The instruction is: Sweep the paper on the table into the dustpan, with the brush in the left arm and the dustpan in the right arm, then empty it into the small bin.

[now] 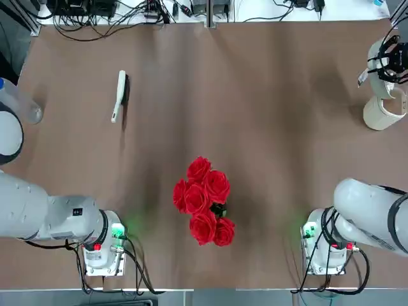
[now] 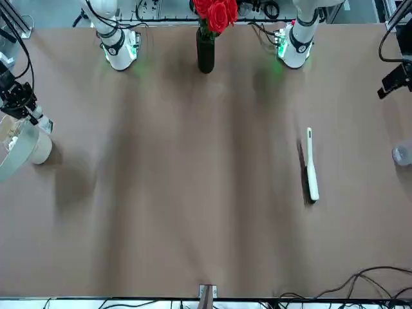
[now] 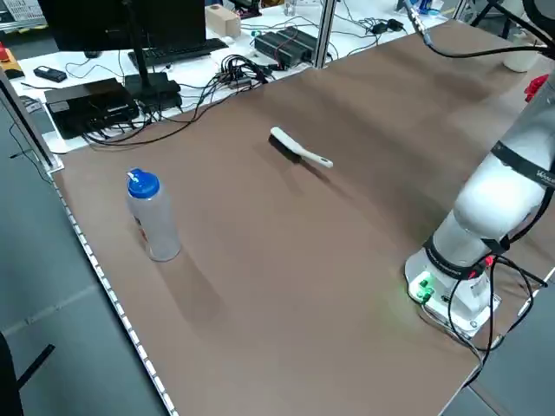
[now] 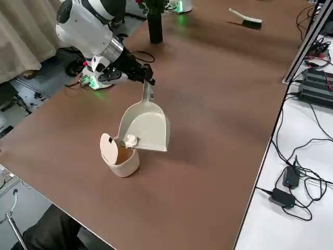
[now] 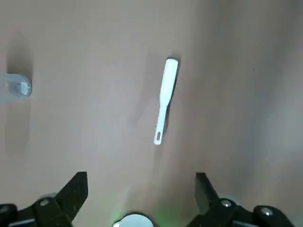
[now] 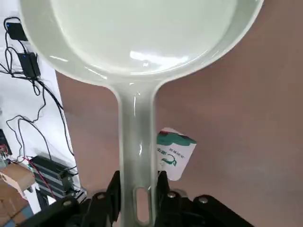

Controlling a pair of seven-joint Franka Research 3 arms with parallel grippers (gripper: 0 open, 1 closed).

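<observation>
The pale dustpan (image 4: 147, 124) hangs tilted, mouth down, over the small cream bin (image 4: 122, 158). My right gripper (image 4: 146, 74) is shut on its handle (image 6: 137, 142) at the table's (image 1: 268, 127) far right. The crumpled white paper (image 4: 130, 140) sits at the dustpan's lower lip, right above the bin's opening. In the top view the bin (image 1: 384, 111) stands just below the right gripper (image 1: 387, 60). The white brush (image 1: 119, 95) lies alone on the far left of the table, bristles to one side. My left gripper (image 5: 139, 189) hovers high above it, open and holding nothing, brush (image 5: 164, 99) well beyond its fingertips.
A black vase of red roses (image 1: 204, 201) stands near the front middle between the arm bases. A clear bottle with a blue cap (image 3: 152, 217) is at the left edge. Cables and electronics (image 4: 312, 78) line the far side off the table.
</observation>
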